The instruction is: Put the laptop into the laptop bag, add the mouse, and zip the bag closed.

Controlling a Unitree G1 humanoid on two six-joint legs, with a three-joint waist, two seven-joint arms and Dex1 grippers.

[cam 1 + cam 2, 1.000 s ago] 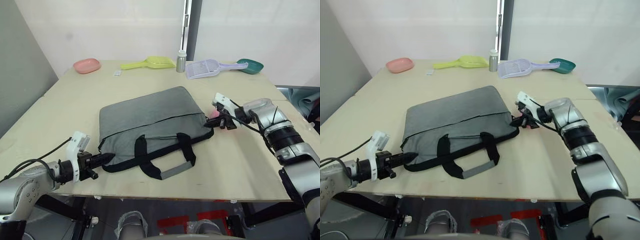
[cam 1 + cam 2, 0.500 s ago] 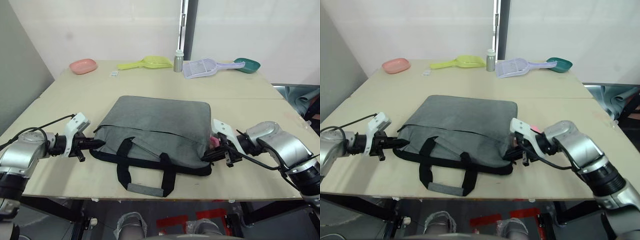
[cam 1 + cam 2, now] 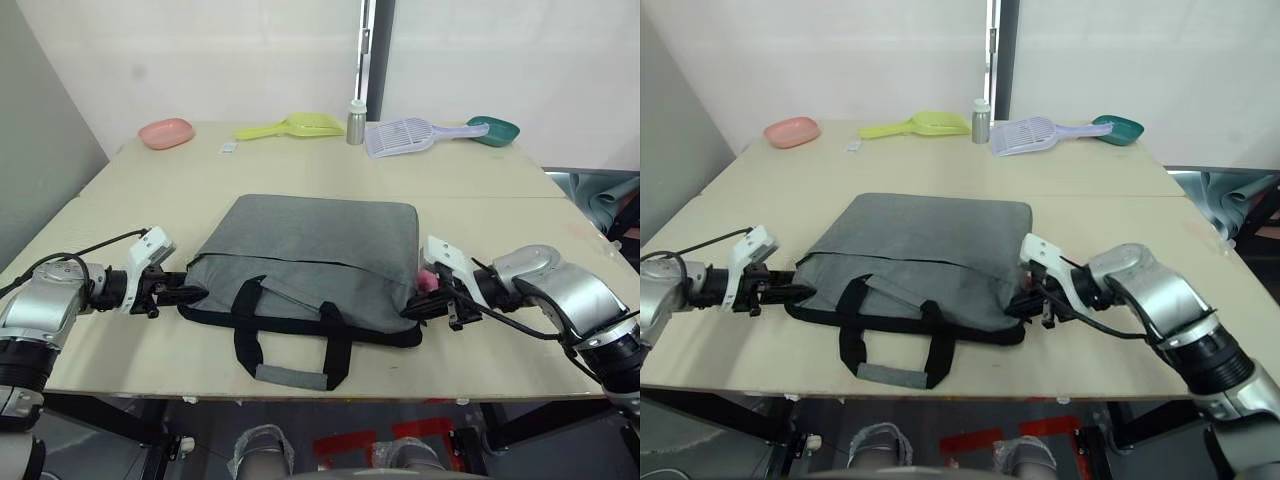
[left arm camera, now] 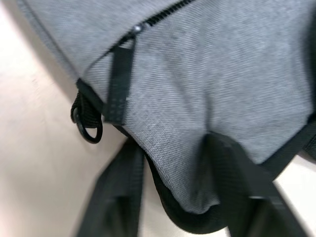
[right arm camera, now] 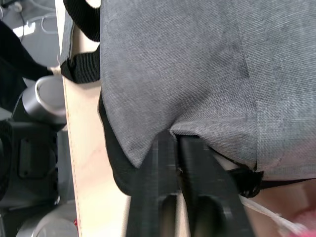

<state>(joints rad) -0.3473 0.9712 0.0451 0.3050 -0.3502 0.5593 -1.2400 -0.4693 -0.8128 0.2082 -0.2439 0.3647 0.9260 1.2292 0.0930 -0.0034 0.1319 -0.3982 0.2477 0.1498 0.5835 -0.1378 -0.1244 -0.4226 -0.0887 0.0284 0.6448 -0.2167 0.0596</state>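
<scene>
The laptop bag (image 3: 310,258) lies flat at the centre of the surface (image 3: 300,175), handles (image 3: 290,340) toward six o'clock, zipper (image 4: 153,19) apparently shut across its face. The left hand (image 3: 180,294) is opening at the bag's corner at nine o'clock, its fingers parted around the black edging. The right hand (image 3: 425,305) is closed on the corner at three o'clock, fingers (image 5: 168,163) tight together on the fabric. A pink object (image 3: 428,282) peeks out just beside that corner.

The step looks like squaring the bag before working it. To do this well, the left hand should let go gently so the fabric stays flat, not bunched. The zipper pull (image 4: 118,84) hangs near the left corner, so the left hand is best placed to reach it while the right anchors the bag.
</scene>
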